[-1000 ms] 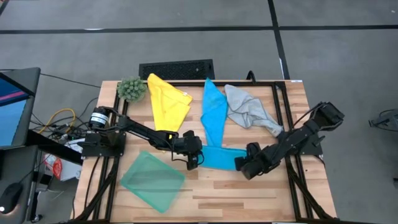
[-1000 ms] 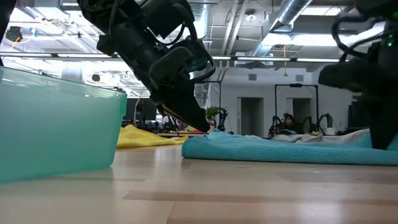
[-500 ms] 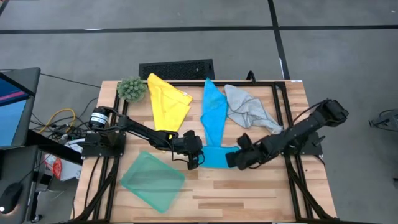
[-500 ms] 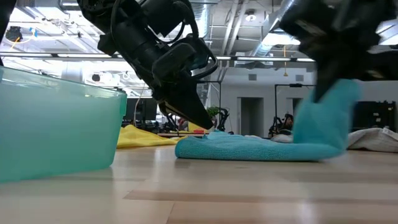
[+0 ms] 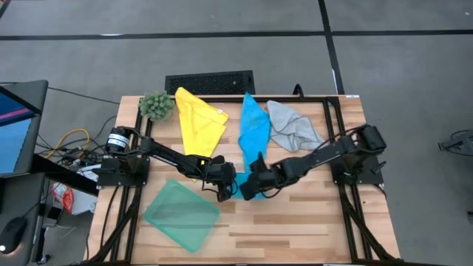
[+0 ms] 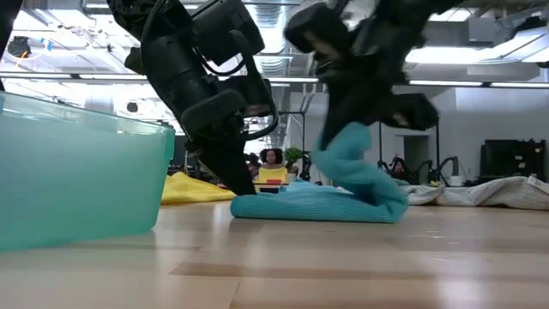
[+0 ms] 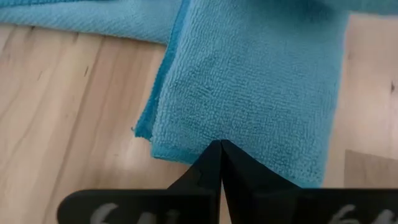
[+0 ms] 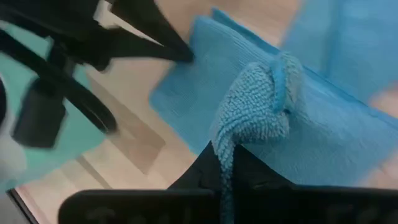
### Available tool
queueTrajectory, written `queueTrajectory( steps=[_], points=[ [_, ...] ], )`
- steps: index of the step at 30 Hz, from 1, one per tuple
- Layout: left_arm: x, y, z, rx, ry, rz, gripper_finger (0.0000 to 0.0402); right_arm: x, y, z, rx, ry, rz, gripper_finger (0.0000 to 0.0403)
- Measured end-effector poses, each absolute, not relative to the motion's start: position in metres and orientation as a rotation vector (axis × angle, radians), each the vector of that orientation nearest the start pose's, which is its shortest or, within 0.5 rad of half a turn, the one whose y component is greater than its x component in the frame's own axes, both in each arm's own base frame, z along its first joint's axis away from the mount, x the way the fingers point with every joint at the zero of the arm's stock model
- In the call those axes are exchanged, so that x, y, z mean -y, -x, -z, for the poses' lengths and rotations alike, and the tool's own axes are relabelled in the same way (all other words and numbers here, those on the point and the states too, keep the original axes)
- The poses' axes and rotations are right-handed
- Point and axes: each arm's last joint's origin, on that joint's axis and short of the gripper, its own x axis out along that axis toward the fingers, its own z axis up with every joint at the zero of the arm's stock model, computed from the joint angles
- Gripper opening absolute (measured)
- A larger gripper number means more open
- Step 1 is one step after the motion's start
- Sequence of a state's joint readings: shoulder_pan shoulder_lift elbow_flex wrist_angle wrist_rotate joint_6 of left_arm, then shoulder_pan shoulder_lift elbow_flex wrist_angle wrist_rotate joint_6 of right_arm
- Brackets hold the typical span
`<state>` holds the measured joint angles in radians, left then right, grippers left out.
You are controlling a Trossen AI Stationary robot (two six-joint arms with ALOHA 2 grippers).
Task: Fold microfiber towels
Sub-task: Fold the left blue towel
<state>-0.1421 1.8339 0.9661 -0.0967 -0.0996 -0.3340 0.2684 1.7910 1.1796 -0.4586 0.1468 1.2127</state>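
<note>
A bright blue towel lies near the table's middle, its right end raised and doubled over. My left gripper is shut, its tips down on that towel's left end. My right gripper is shut on the raised end, close to the left gripper. A second blue towel lies just beyond, flat on the table. The yellow towel, the grey towel and the teal bin lie apart, untouched. My left gripper presses its shut fingertips on the blue towel's left edge, slanting down from the table's left. The towel lies flat on the table under them. My right gripper pinches a bunched fold of the towel's right end between its two fingers, from above. That end is lifted clear and arches over the part lying on the table.
A fuzzy green plant ball sits at the far left corner. A dark grille lies beyond the table's far edge. Bare wood lies along the near edge, right of the teal bin.
My right gripper has gone toward the table's left edge and up, carrying the blue towel's right end. That end has lifted off the table and folded over toward the left gripper. The towel's left end has stayed pinned on the table.
</note>
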Motion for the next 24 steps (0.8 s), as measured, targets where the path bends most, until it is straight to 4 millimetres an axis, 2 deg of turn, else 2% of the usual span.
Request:
queueTrajectory(
  steps=[6, 9, 13, 18, 24],
  points=[
    [0.047, -0.345, -0.131, -0.95, 0.201, -0.124, 0.0, -0.084, -0.374, -0.184, -0.962, -0.817, 0.474, 0.0028],
    [0.047, -0.345, -0.131, -0.953, 0.204, -0.12, 0.0, -0.084, -0.381, -0.188, -0.94, -0.796, 0.453, 0.0032],
    [0.047, -0.344, -0.131, -0.954, 0.208, -0.121, 0.0, -0.081, -0.382, -0.183, -0.965, -0.797, 0.462, 0.0049],
    [0.048, -0.344, -0.131, -0.955, 0.211, -0.122, 0.0, -0.08, -0.383, -0.18, -0.967, -0.802, 0.462, 0.0094],
    [0.049, -0.344, -0.13, -0.973, 0.239, -0.082, 0.0, -0.08, -0.387, -0.187, -0.9, -0.78, 0.429, 0.0178]
  ],
)
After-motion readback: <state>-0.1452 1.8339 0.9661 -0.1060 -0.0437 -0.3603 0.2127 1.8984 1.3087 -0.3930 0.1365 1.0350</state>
